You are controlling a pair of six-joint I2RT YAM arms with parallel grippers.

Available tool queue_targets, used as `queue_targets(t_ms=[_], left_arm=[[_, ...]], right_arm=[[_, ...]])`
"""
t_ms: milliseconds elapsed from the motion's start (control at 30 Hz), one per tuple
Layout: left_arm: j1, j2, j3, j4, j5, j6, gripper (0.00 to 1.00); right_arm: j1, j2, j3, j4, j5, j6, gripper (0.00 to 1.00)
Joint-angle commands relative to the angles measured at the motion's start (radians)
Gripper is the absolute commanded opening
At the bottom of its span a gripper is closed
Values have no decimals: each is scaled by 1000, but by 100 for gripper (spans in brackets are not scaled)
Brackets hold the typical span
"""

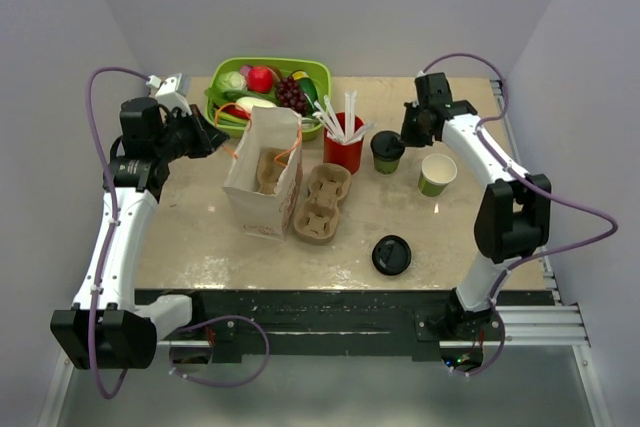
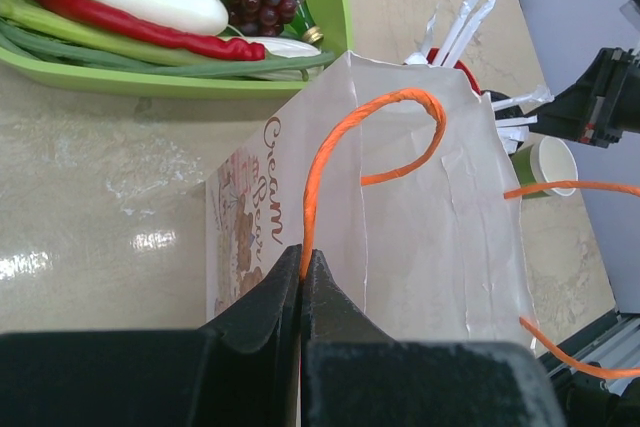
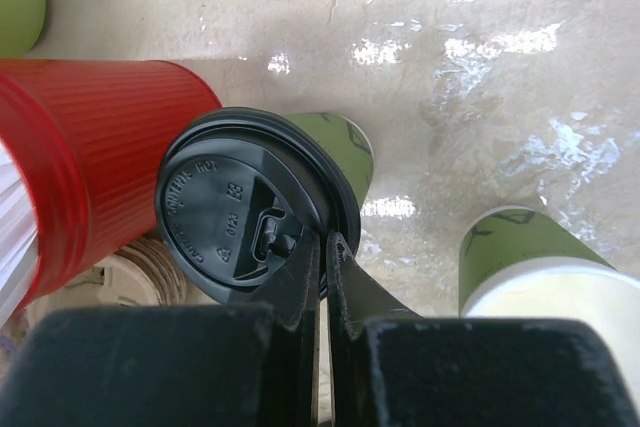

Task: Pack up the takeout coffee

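Left end effector (image 2: 302,272) clamps the orange handle (image 2: 322,162) of the paper bag (image 2: 420,237); right end effector (image 3: 324,262) pinches the black lid (image 3: 225,212) of the takeout coffee (image 3: 340,147).

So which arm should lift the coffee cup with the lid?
Right. The right gripper pinches the lid on the green cup; the left gripper holds the orange handle of the paper bag.

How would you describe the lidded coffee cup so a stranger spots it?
Find the green produce tray at the back, then the red cup of white sticks in front. The small green cup just right of it is yours: unlike the open green cup farther right, it wears a black lid.
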Motion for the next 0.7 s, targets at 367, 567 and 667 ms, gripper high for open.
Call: queue_targets(t_ms=[367, 567, 667], left_arm=[[-4, -2, -8, 27, 30, 6, 0], [-3, 2, -2, 18, 33, 19, 0], [-4, 4, 2, 10, 36, 26, 0]], right_arm=[[0, -337, -40, 100, 36, -53, 0], [15, -420, 93, 108, -91, -65, 0], [109, -383, 249, 67, -93, -113, 0]])
